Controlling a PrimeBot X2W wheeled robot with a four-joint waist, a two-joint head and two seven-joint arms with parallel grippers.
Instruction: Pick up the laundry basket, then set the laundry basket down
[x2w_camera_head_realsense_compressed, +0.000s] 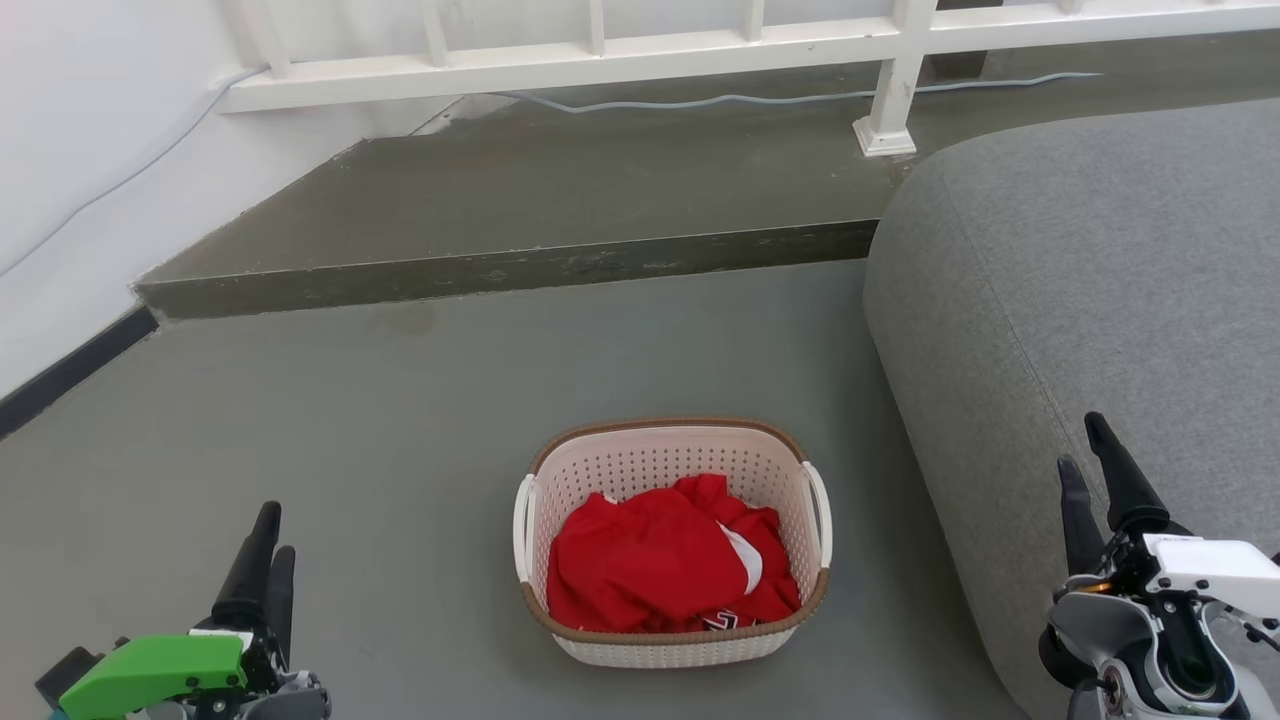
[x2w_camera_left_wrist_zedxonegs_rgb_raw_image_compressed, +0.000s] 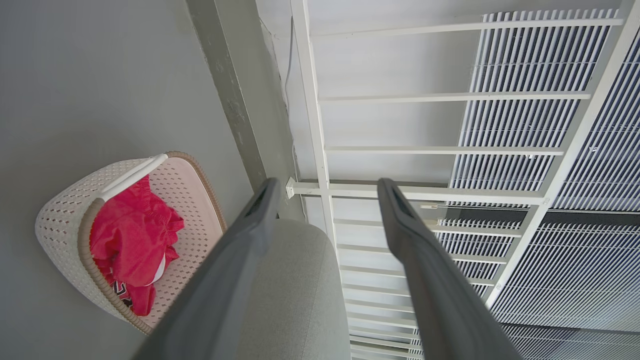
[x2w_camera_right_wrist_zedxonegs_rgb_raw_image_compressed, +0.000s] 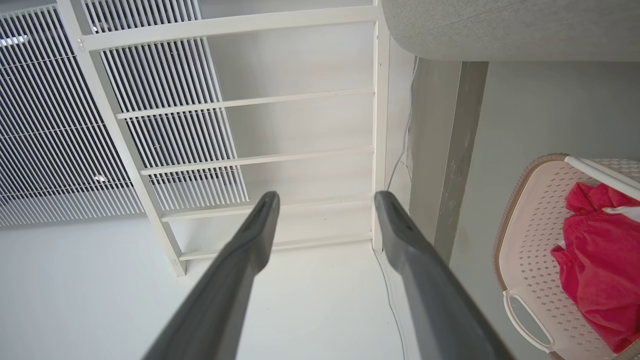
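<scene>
Cream-white perforated plastic laundry basket (x2w_camera_head_realsense_compressed: 670, 650), red garment (x2w_camera_head_realsense_compressed: 640, 560) inside, on floor (x2w_camera_head_realsense_compressed: 400, 450). Left hand (x2w_camera_head_realsense_compressed: 276, 530), right hand (x2w_camera_head_realsense_compressed: 1082, 442): spread, empty, well clear. Likely risk: uneven handle grips tilting basket, spilling garment.

**Colours on the Floor Before Me**

The laundry basket (x2w_camera_head_realsense_compressed: 640, 462) is cream-white, dotted all over with small holes. Its rim is a brown woven pattern and its handles are white. Inside lies a red garment (x2w_camera_head_realsense_compressed: 645, 560) with a white patch. The floor (x2w_camera_head_realsense_compressed: 400, 450) is dull grey-green, the sofa (x2w_camera_head_realsense_compressed: 1080, 300) a flecked mid grey, the railing (x2w_camera_head_realsense_compressed: 600, 55) white. My left gripper (x2w_camera_head_realsense_compressed: 276, 530) is black-fingered under a bright green cover (x2w_camera_head_realsense_compressed: 150, 675); my right gripper (x2w_camera_head_realsense_compressed: 1082, 443) is black-fingered too, its casing (x2w_camera_head_realsense_compressed: 1210, 565) white.
</scene>
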